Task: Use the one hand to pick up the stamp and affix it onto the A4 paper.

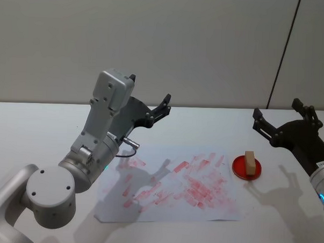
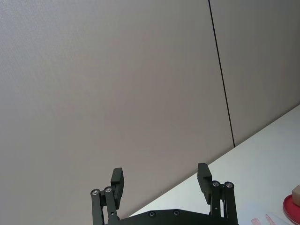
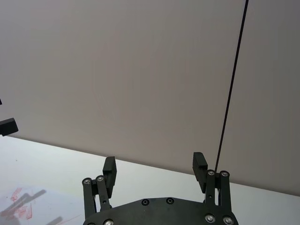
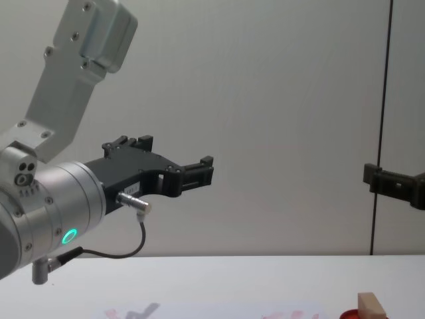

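Right gripper [image 1: 275,107], spread and empty behind the stamp [image 1: 250,162], may topple it off the red pad [image 1: 238,167] if lowered off-centre; left gripper [image 1: 150,88] idles open, raised near the paper [image 1: 163,207].

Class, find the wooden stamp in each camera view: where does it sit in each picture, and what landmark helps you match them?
Head view: stamp right of centre, standing on the red pad.
Left wrist view: lower right edge, on that pad.
Right wrist view: not in it.
Chest view: bottom right corner.
Shared landmark: the red pad.
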Controlling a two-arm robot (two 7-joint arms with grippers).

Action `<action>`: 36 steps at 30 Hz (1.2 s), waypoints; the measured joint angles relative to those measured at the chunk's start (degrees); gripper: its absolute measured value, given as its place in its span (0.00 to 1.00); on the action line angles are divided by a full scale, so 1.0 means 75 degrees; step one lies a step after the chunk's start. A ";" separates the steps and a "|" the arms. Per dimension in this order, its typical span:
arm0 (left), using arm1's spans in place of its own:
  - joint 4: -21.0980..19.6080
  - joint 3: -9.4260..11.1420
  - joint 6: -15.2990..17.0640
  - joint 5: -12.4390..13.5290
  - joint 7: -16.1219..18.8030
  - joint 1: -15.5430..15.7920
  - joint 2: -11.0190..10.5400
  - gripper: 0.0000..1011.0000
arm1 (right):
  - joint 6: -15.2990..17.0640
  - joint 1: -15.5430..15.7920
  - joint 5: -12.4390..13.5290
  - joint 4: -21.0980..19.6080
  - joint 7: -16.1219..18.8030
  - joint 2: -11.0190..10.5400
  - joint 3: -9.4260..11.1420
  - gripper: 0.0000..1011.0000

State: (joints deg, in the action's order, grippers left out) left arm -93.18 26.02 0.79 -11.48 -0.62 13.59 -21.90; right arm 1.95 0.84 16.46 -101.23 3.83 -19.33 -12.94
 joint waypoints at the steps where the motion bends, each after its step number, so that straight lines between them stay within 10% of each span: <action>1: 0.0000 0.0000 0.0000 0.0000 0.0000 0.0000 0.0000 0.99 | 0.0000 0.0000 0.0000 0.0000 0.0000 0.0000 0.0000 0.99; 36: 0.0000 0.0000 0.0000 0.0000 0.0000 0.0000 0.0000 0.99 | 0.0000 0.0000 0.0000 0.0000 0.0000 -0.0001 0.0000 0.99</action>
State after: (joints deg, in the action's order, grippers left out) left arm -93.18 26.02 0.80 -11.48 -0.62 13.59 -21.89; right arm 1.95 0.84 16.46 -101.23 3.83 -19.34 -12.94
